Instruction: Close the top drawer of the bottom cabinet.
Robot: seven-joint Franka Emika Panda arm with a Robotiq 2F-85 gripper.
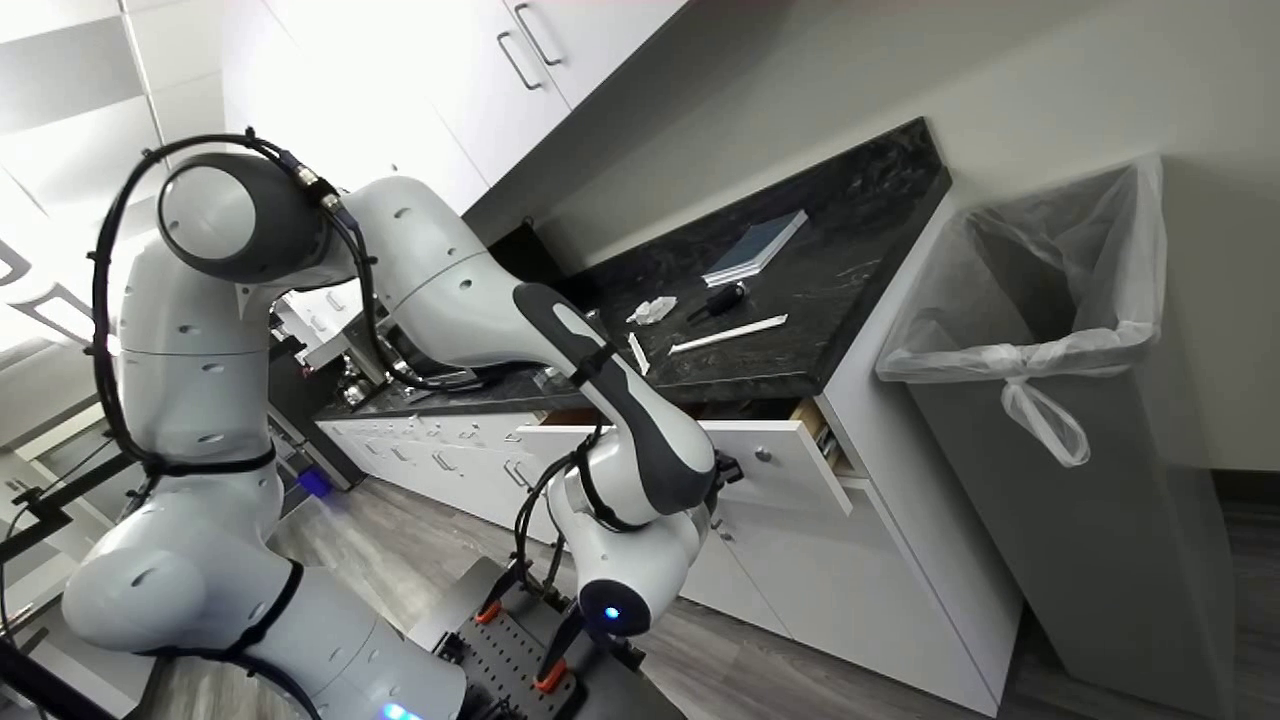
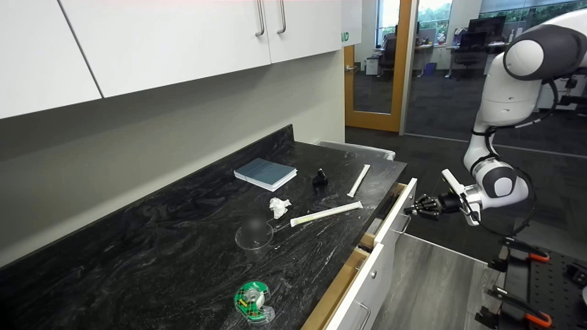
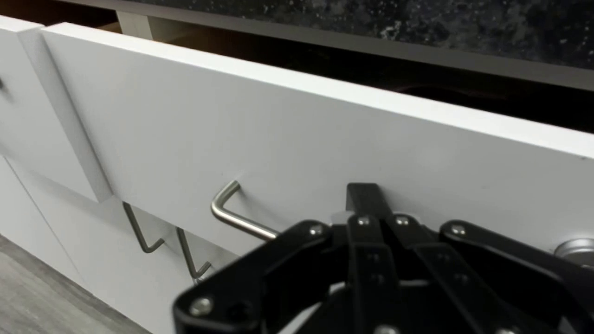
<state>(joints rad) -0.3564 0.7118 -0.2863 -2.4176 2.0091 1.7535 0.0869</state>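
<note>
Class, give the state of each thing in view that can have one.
Gripper: jaws shut
Top drawer facing it: partly open
Adjoining drawer: partly open
Lower doors: closed
Wall-cabinet doors: closed
Notebook: closed
Tissue: crumpled
Tape dispenser: lying flat
Clear cup: seems upright
Grey bin: lined, uncovered

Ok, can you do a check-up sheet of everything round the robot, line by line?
Surface: dark, streaky countertop.
Job's things: top drawer of the bottom cabinet partly open; neighbouring drawer open too.
Clutter: tape dispenser, clear cup, crumpled white scrap, two white strips, blue booklet, small black object, on the countertop.
Claw: shut, right at the top drawer's front; contact unclear.
Cables: black cable strapped along the arm.
Surroundings: lined grey bin beside the bottom cabinet; wall cabinets above.
</note>
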